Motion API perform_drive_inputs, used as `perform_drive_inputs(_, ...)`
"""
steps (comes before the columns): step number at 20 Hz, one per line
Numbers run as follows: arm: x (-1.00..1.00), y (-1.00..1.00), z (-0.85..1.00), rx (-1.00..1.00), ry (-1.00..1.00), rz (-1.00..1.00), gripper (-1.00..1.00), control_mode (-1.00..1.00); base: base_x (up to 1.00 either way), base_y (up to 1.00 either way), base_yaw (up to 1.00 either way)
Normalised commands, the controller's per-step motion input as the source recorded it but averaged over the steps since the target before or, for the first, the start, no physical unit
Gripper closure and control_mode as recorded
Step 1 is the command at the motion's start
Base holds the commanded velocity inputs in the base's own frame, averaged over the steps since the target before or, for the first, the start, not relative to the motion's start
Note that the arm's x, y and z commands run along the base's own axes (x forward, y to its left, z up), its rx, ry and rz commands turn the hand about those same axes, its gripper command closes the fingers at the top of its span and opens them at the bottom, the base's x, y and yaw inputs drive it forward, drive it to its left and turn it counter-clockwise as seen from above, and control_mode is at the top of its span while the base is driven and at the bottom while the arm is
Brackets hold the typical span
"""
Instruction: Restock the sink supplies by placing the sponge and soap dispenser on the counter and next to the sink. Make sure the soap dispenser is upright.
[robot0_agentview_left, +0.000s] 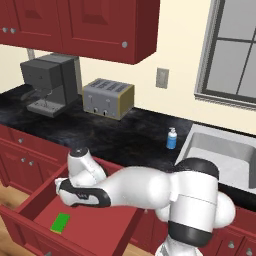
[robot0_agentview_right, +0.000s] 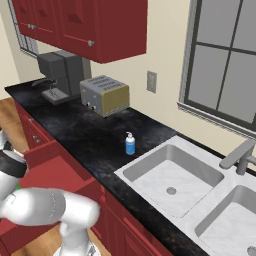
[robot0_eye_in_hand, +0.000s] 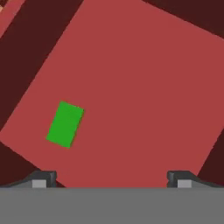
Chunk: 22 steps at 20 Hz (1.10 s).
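One sponge flat in drawer, clear of walls | jaws spread wide (nothing between) above it

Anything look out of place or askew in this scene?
Only the sponge: it lies flat on the floor of the open red drawer, not on the counter by the sink. The soap dispenser stands upright beside the sink. Nothing looks spilled or damaged.
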Motion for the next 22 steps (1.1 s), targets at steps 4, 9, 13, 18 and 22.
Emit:
perform_drive_inputs(4, 0.01, 0.18, -0.6, 0.04, 0.06, -0.29, -1.0, -1.0, 0.0, 0.0, 0.0)
perform_drive_inputs(9, -0.02, 0.42, -0.44, 0.01, 0.02, -0.26, -1.0, -1.0, 0.0, 0.0, 0.0)
perform_drive_inputs(13, 0.0, 0.28, -0.23, 0.0, 0.06, -0.19, -1.0, -1.0, 0.0, 0.0, 0.0)
perform_drive_inputs(18, 0.11, 0.18, -0.08, 0.0, 0.16, -0.14, -1.0, -1.0, 0.0, 0.0, 0.0)
perform_drive_inputs(22, 0.03, 0.13, -0.19, 0.0, 0.11, -0.09, -1.0, -1.0, 0.0, 0.0, 0.0)
